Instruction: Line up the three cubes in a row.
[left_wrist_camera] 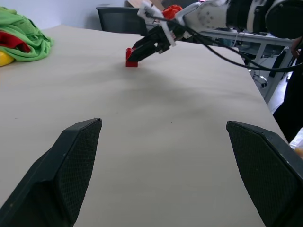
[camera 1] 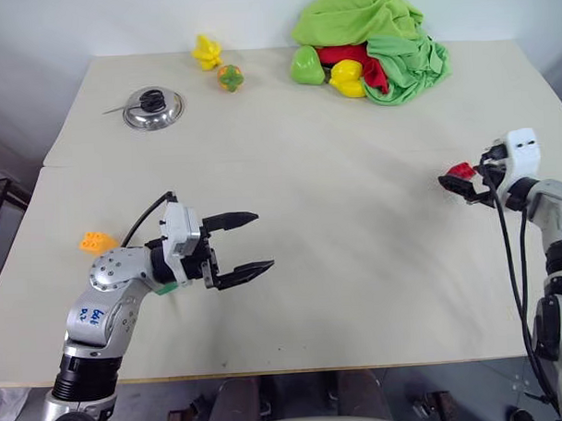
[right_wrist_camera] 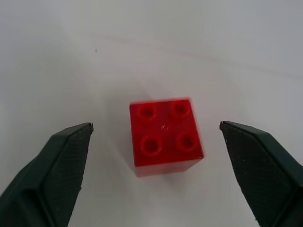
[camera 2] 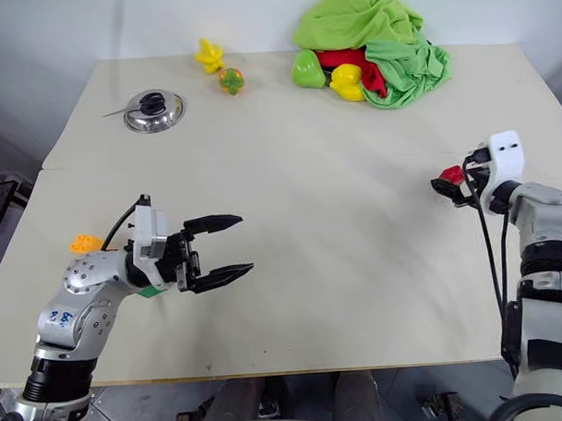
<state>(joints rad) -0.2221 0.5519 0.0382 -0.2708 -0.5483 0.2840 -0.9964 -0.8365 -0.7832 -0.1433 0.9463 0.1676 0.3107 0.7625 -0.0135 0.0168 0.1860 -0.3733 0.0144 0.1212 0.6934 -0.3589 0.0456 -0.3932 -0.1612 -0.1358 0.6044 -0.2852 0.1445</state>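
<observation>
Small red plastic studded cube [right_wrist_camera: 164, 137] flat on the pale table [camera 1: 337, 218], near its right edge — studs up, between the spread black fingers of the right gripper [right_wrist_camera: 156, 175], touched by neither. Right jaws released, nothing grasped. Left gripper [camera 1: 250, 241] above the table's near left part, jaws likewise wide apart and empty. Orange-yellow plastic block [camera 1: 97, 242] by the left edge; a sliver of green block [camera 2: 151, 291] just under the left wrist — both well apart from the red one.

Pale table [camera 1: 337, 227], red cube [right_wrist_camera: 164, 136], orange-yellow cube [camera 1: 96, 242], steel lid [camera 1: 153, 109], toy vegetables [camera 1: 219, 67], green cloths [camera 1: 376, 32]
</observation>
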